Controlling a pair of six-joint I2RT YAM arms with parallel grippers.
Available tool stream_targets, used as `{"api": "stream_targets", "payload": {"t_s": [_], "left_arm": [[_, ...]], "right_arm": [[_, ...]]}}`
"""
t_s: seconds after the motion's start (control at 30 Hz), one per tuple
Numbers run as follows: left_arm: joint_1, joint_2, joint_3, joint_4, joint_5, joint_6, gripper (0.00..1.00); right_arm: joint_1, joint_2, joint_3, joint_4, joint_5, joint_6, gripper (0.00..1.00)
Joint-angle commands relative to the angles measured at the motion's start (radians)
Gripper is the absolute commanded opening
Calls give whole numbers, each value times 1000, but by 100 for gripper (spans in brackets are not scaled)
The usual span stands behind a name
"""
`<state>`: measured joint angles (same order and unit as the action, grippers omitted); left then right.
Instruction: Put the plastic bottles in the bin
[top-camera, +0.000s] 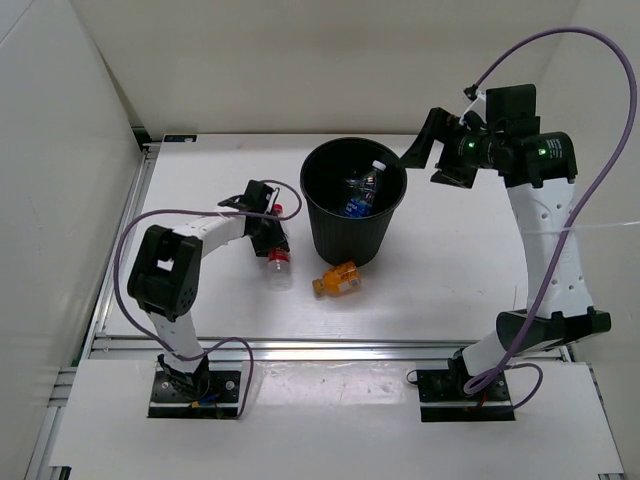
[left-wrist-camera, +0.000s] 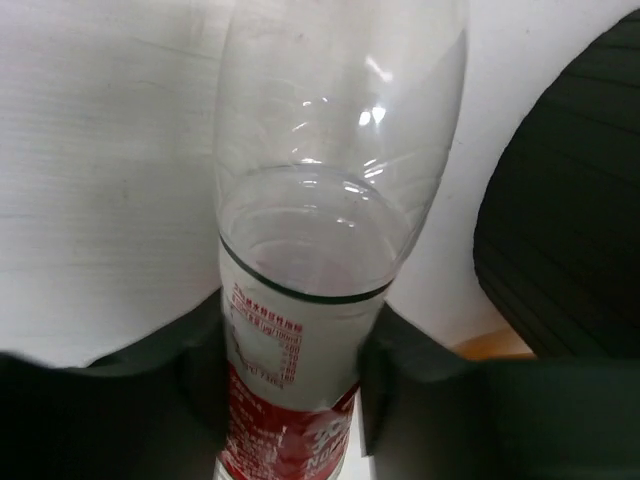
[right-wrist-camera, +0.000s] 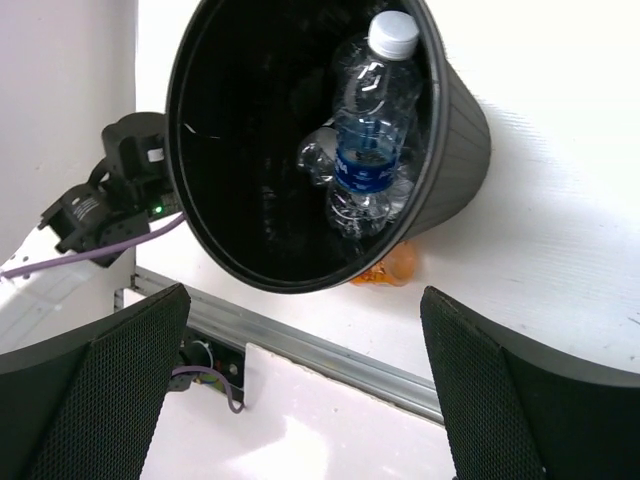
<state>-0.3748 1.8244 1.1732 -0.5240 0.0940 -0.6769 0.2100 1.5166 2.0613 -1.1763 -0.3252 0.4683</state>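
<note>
The black bin (top-camera: 335, 235) stands mid-table. A clear bottle with a blue label (top-camera: 364, 192) lies inside it, also in the right wrist view (right-wrist-camera: 368, 150), next to another crumpled clear bottle (right-wrist-camera: 318, 160). An orange-filled bottle (top-camera: 336, 280) lies on the table by the bin's near side. My left gripper (top-camera: 268, 232) is left of the bin, shut on the clear bottle with the red label (left-wrist-camera: 310, 300), whose clear base points away from the wrist. My right gripper (top-camera: 432, 150) is open and empty, raised beside the bin's far right rim. No dark-labelled bottle shows.
White walls close in the table at the back and both sides. A metal rail (right-wrist-camera: 330, 350) runs along the near edge. The bin's wall (left-wrist-camera: 570, 220) is just right of the held bottle. Purple cables loop from both arms.
</note>
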Motion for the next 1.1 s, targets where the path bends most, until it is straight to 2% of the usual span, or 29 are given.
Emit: {"api": "stream_targets", "payload": {"t_s": [0.0, 0.07, 0.17, 0.27, 0.3, 0.37, 0.43, 0.53, 0.57, 0.67, 0.8, 0.93, 0.97, 1.0, 1.07], "left_arm": [[1, -60, -39, -14, -13, 7, 42], [36, -149, -40, -77, -68, -16, 35], [66, -263, 44, -157, -143, -16, 38], [76, -316, 277, -269, -241, -16, 43], [76, -330, 413, -278, -252, -16, 44], [57, -318, 544, -265, -261, -16, 47], [27, -277, 739, -237, -237, 6, 55], [-25, -127, 989, -246, -139, 74, 56], [-41, -66, 1023, -246, -126, 88, 56], [-116, -16, 1056, -255, -88, 106, 56], [-245, 4, 1002, -235, -79, 125, 58], [-295, 27, 990, -226, -60, 175, 62], [-296, 27, 1002, -235, -60, 175, 69], [-296, 9, 1013, -244, -60, 187, 100], [-296, -26, 1023, -254, -91, 209, 100]], "right_arm": [[-17, -33, -9, 4, -29, -37, 100], [-27, -44, -36, 15, -29, -37, 100], [-27, -53, -84, 47, -51, -27, 100], [-27, -62, -134, 67, -60, -17, 100], [-27, -62, -145, 67, -60, -17, 100], [-27, -71, -179, 79, -60, -17, 100], [-27, -72, -179, 89, -60, -17, 100], [-27, -72, -188, 89, -60, -17, 100], [-27, -72, -176, 89, -60, -17, 100], [-27, -62, -165, 89, -51, -17, 100], [-37, -72, -174, 89, -31, -17, 100], [-47, -91, -194, 89, -21, -17, 100], [-47, -91, -208, 89, -11, -17, 100], [-47, -102, -230, 89, -11, -17, 100], [-47, -113, -254, 99, 2, -17, 100]]}}
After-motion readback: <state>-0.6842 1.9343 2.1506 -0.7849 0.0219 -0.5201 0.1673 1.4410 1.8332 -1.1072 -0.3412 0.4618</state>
